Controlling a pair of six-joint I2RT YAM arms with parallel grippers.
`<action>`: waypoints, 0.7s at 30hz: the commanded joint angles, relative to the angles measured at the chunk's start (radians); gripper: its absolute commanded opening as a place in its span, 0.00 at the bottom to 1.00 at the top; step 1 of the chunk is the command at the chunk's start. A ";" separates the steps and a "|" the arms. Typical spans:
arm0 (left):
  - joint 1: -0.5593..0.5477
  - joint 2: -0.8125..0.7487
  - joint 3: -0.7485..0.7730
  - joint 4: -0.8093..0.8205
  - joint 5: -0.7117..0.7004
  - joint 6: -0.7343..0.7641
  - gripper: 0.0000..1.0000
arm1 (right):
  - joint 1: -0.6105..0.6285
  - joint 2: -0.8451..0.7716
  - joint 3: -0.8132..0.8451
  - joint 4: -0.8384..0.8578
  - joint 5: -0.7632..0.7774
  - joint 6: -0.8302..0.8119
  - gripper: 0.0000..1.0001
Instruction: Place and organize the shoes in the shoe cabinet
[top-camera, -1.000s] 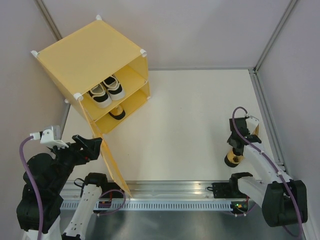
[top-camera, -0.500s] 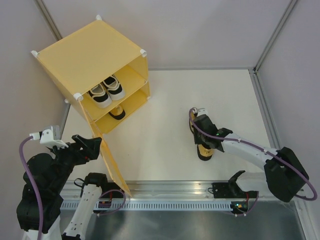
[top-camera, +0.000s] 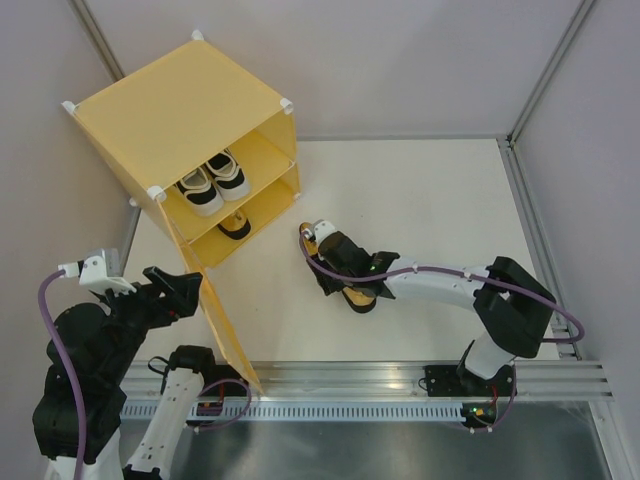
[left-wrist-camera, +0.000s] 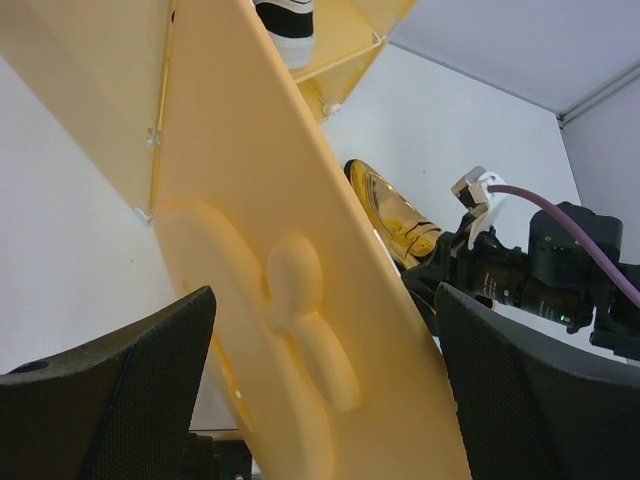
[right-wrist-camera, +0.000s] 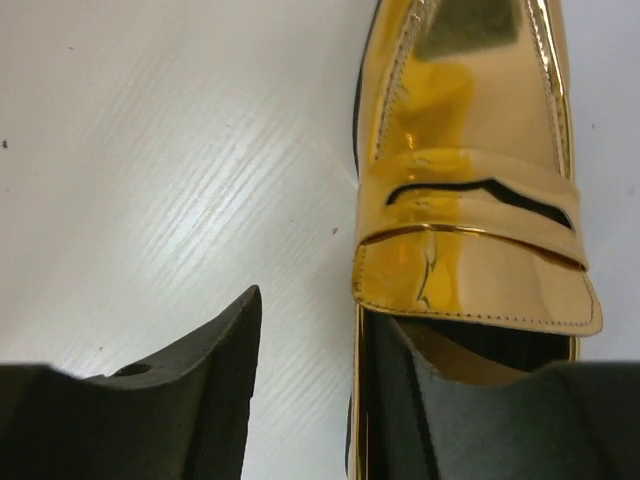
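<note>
Lengthwise, gold slip-on (right-wrist-camera: 470, 230) points toward the shoe cabinet (top-camera: 180, 110).

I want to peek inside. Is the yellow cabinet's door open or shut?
Open. The door swings out from the shoe cabinet, and the sneakers inside show.

No text is legible anywhere (labels included).

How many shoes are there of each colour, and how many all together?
White-and-black sneakers: 2
Gold slip-ons: 2
Total: 4 shoes
</note>
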 joint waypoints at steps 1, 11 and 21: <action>0.000 0.032 0.023 -0.018 -0.023 0.004 0.93 | 0.027 -0.060 0.051 0.036 -0.019 -0.018 0.54; 0.000 0.064 0.039 -0.016 -0.054 0.012 0.93 | 0.087 -0.395 -0.158 0.044 0.044 0.036 0.95; 0.000 0.082 0.032 -0.016 -0.059 0.013 0.92 | 0.085 -0.848 -0.636 0.203 0.134 0.148 0.98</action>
